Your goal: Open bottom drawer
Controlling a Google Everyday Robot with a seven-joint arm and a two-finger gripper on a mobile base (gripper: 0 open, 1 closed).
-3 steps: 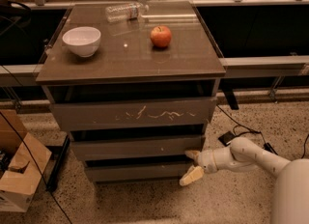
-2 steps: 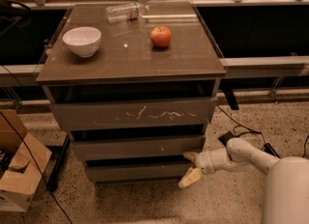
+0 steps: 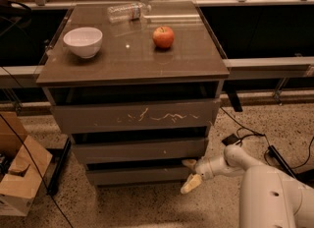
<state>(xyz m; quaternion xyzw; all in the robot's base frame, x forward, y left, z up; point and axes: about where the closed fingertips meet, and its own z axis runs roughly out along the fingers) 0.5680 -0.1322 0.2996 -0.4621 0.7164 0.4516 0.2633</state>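
The bottom drawer [image 3: 140, 175] is the slim grey-brown front at the foot of the cabinet, and it looks flush and closed. Above it are the middle front [image 3: 140, 150] and the tall top front with white scratch marks [image 3: 135, 116]. My gripper [image 3: 189, 174] reaches in from the right on a white arm [image 3: 230, 160]. It is at the right end of the bottom drawer front. Its fingers are spread, one [image 3: 188, 163] at the drawer's upper edge and the other [image 3: 190, 185] below, near the floor.
On the cabinet top [image 3: 132, 62] stand a white bowl [image 3: 83, 41], a red apple [image 3: 163, 37] and a lying plastic bottle [image 3: 125, 12]. A cardboard box [image 3: 19, 173] sits on the floor at left. Cables [image 3: 255, 136] lie on the floor at right. My white body [image 3: 274, 197] fills the lower right.
The gripper has shifted slightly left and down, closer against the right end of the bottom drawer. My white body has come further into view. The drawers have not moved.
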